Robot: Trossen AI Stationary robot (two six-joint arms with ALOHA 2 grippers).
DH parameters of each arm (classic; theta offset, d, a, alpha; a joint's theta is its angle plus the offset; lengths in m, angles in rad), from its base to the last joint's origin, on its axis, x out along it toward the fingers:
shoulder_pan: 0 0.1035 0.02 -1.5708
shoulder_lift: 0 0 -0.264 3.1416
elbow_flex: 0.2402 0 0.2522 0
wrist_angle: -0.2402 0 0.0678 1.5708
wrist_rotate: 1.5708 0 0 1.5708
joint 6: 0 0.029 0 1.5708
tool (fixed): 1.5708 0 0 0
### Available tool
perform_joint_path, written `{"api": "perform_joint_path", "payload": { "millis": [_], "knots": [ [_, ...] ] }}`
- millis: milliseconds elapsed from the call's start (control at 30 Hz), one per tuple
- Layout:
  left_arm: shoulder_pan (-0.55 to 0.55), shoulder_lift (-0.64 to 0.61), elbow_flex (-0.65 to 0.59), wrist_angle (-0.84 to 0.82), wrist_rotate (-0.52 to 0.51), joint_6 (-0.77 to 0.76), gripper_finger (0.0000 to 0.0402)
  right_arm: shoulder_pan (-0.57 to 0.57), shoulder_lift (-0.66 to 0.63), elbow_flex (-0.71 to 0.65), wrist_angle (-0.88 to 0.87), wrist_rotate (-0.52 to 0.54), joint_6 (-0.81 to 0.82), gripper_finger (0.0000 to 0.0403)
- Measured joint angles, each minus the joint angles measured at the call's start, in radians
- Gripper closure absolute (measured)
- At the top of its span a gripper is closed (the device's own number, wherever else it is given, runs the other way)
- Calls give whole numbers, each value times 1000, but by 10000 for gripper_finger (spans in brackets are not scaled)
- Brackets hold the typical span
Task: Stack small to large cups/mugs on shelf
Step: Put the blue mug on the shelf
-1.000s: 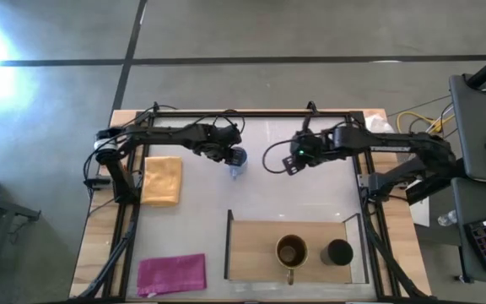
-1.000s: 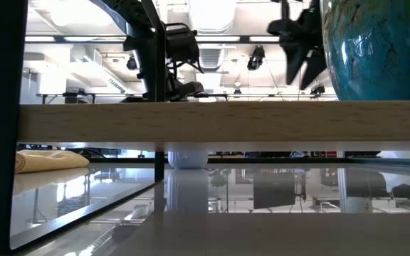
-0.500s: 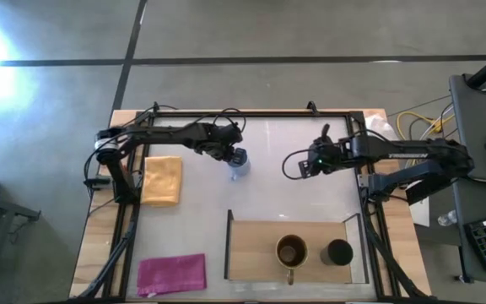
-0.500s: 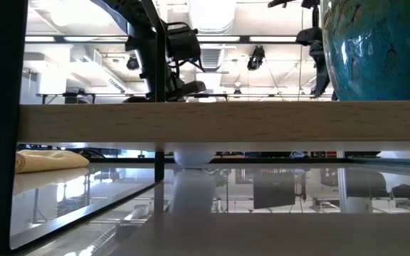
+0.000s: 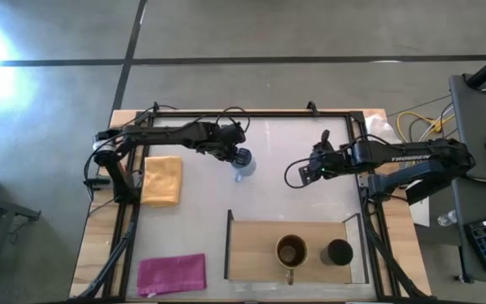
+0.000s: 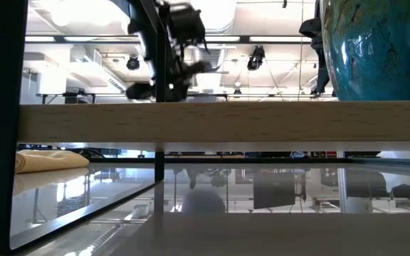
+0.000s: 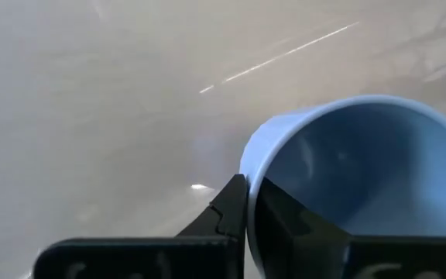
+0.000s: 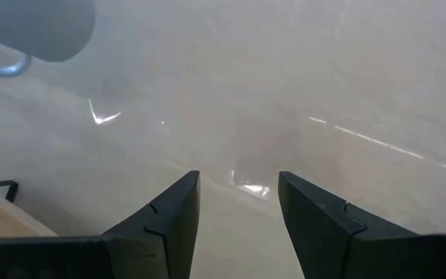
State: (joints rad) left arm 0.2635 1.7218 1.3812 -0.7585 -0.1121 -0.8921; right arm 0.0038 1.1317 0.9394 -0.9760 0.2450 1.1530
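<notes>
The light blue mug hangs over the middle of the table, a little toward the far side, with my left gripper shut on it. The left wrist view looks into the mug's open mouth. The right wrist view shows the mug from farther off. My right gripper stands open above the bare table to the mug's right, its fingers around nothing. On the shelf at the near edge stand a brown mug and a black cup. My left gripper pinches the mug's rim, one finger outside the wall and the other finger inside it. The fingers come slanting down from the table's left. The mug is lifted clear of the table, its mouth upward.
A yellow cloth lies at the left and a pink cloth at the near left corner. Thin dark uprights stand at the shelf's ends. In the low view the shelf's front edge crosses the picture, with a teal-glazed cup standing on it.
My left gripper has gone up with the light blue mug, whose bottom stood on the table and is now lifted clear. My right gripper has drawn back toward the table's right edge and slightly nearer, still open.
</notes>
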Motion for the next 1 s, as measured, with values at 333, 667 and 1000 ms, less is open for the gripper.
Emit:
{"api": "perform_joint_path", "payload": {
  "millis": [333, 667, 1000],
  "knots": [
    [-166, -3, 270, -219, -107, -112, 401, 133, -68, 0, -16, 73, 85, 234],
    [-414, -2, 349, -314, -178, -429, 401, 333, -143, 0, -20, 194, 167, 245],
    [-601, 12, 409, -305, -216, -665, 401, 427, -134, 0, -19, 220, 201, 269]
  ]
}}
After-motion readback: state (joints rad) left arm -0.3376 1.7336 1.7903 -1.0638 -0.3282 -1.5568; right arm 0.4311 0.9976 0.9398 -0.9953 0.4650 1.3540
